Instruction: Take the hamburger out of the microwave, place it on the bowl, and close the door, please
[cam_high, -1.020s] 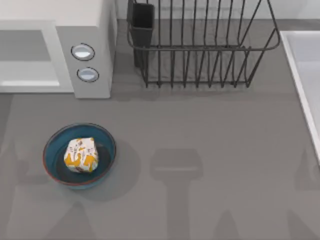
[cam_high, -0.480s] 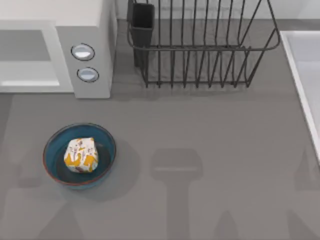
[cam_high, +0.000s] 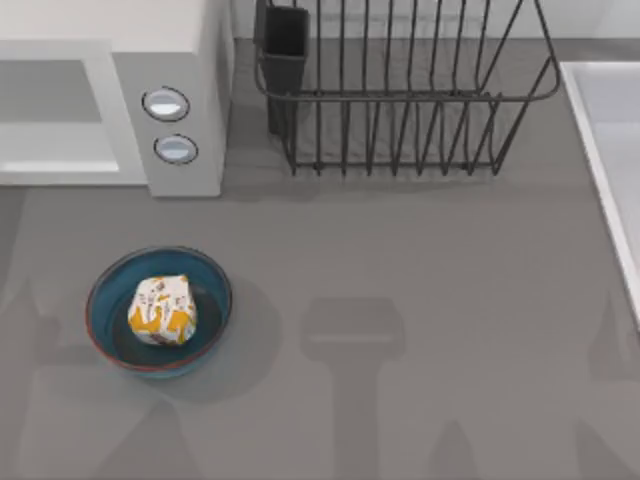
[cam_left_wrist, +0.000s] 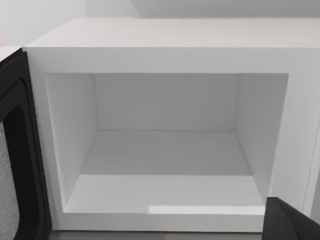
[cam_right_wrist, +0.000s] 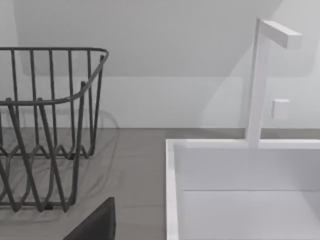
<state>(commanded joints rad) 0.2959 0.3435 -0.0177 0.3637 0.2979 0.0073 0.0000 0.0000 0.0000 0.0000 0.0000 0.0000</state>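
We see the hamburger (cam_high: 161, 310) resting in the bowl (cam_high: 205, 275) at eight o'clock, bare surface (cam_high: 420, 290) around it, the microwave (cam_high: 185, 95) cavity open, and cannot tell either arm's fingers

This looks like a kitchen, made on a computer. A grey counter (cam_high: 400, 260) fills most of the top view. At the upper left of that frame stands a white microwave (cam_high: 180, 90) with two round knobs (cam_high: 166, 103). In the left wrist view its door (cam_left_wrist: 15, 165) is swung open and you can see the white box inside. At the top middle of the top view sits a black wire dish rack (cam_high: 400, 90). Along the right edge is a white sink (cam_high: 610, 170), and the right wrist view shows a white tap (cam_right_wrist: 260, 80) standing behind it, or so it seems. A blue bowl (cam_high: 100, 300) with wrapped food (cam_high: 162, 310) rests at the lower left.
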